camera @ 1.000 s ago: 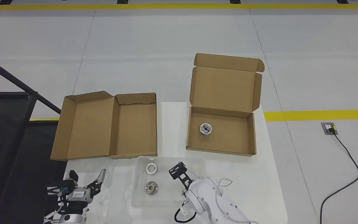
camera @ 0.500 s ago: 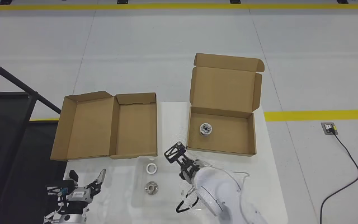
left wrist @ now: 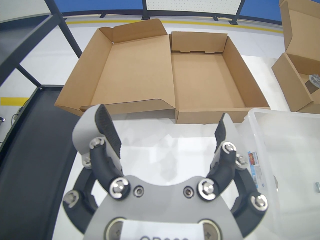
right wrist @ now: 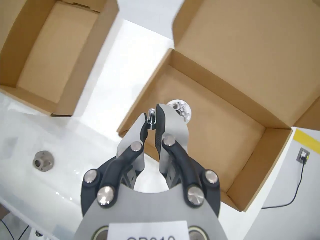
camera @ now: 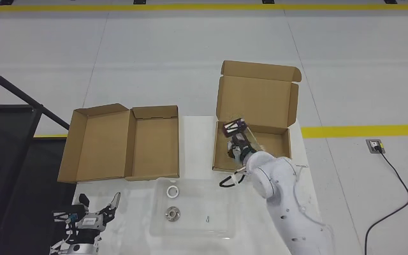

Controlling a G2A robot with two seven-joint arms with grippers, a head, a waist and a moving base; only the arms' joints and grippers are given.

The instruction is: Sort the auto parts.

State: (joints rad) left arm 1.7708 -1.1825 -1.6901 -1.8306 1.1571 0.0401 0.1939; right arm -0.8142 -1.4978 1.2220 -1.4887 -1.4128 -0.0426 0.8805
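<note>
Left gripper (left wrist: 162, 122): seven o'clock on the counter (camera: 197, 146), jaws spread wide, holding nothing.
Left cardboard box (camera: 153, 143): ten o'clock, lid laid flat open.
Clear bin (camera: 197, 197): six o'clock, contains a white ring (camera: 172, 190) and a flanged hub (camera: 171, 213).
Right gripper (right wrist: 153, 123): above the right cardboard box (camera: 258, 95) at two o'clock, jaws pinching a threaded bolt (right wrist: 151, 116).
A round perforated disc (right wrist: 183, 112) lies on that box's floor.

Our right gripper (camera: 234, 143) leaves the clear bin (camera: 213, 197) and swings up over the right-hand cardboard box (camera: 274, 156), pinching a small threaded bolt (right wrist: 151, 119); it now hangs above the round flanged part (right wrist: 185, 112) there.
</note>
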